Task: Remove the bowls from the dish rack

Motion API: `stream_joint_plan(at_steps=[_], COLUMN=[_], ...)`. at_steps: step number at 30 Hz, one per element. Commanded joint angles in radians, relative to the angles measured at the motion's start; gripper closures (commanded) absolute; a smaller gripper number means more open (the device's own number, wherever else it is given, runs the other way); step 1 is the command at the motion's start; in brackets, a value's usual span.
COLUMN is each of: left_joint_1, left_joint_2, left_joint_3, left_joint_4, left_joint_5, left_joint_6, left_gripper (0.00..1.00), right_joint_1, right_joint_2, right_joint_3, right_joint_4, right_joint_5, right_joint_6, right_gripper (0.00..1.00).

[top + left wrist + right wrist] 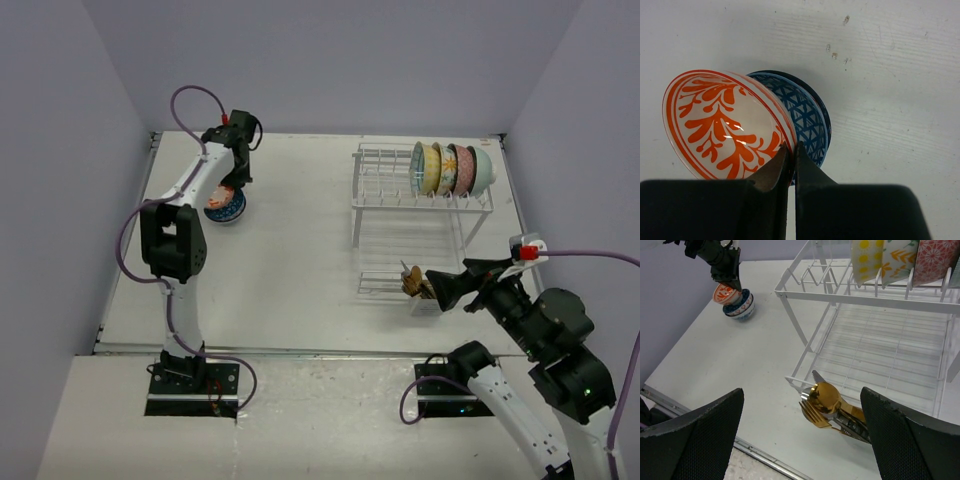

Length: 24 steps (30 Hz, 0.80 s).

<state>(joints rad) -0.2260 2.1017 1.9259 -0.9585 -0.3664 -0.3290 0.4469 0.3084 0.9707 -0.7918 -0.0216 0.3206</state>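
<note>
- Hovering at the near right, just before the rack's near corner, the right claw (801, 390) stands spread wide with nothing between its fingers.
- Directly ahead of it, a gold spoon (822, 397) and fork (811, 416) stick up at a slant beside the lower tier.
- Dish rack (385, 180): white wire, two tiers, set on the right half of the worktop (290, 260), its right side near the worktop's right edge.
- A broad stretch of bare worktop lies between the rack and the left arm's stack.
- Left claw (792, 147): pressed together, pinching the rim of the orange bowl (720, 125). This bowl is tilted steeply onto its edge and leans against the blue bowl (807, 117), which sits nested in another bowl on the worktop at the far left, near the left edge.
- Four bowls (450, 168) stand on edge in the upper tier at the rack's far right end. Their row runs left to right, with the mouths facing left.
</note>
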Motion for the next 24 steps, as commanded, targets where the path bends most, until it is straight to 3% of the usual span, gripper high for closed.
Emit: stream_joint_plan(at_steps=[1, 15, 21, 24], left_joint_1=[-0.009, -0.055, -0.072, -0.078], left_joint_2=[-0.005, 0.04, 0.041, 0.04], left_joint_3=[0.005, 0.013, 0.027, 0.033], left_joint_4=[0.029, -0.019, -0.048, -0.066], left_joint_5=[-0.008, -0.092, -0.149, -0.17], left_joint_6=[0.033, 0.039, 0.042, 0.042], left_gripper=[1.0, 1.0, 0.85, 0.7], right_joint_1=[0.006, 0.006, 0.006, 0.006], right_joint_2=[0.02, 0.018, 0.029, 0.034], right_joint_3=[-0.006, -0.007, -0.004, -0.006], right_joint_4=[0.04, 0.042, 0.045, 0.049], right_joint_5=[-0.023, -0.024, -0.031, -0.032], right_joint_6=[-0.011, -0.011, -0.011, -0.011], right_gripper=[0.01, 0.01, 0.01, 0.01])
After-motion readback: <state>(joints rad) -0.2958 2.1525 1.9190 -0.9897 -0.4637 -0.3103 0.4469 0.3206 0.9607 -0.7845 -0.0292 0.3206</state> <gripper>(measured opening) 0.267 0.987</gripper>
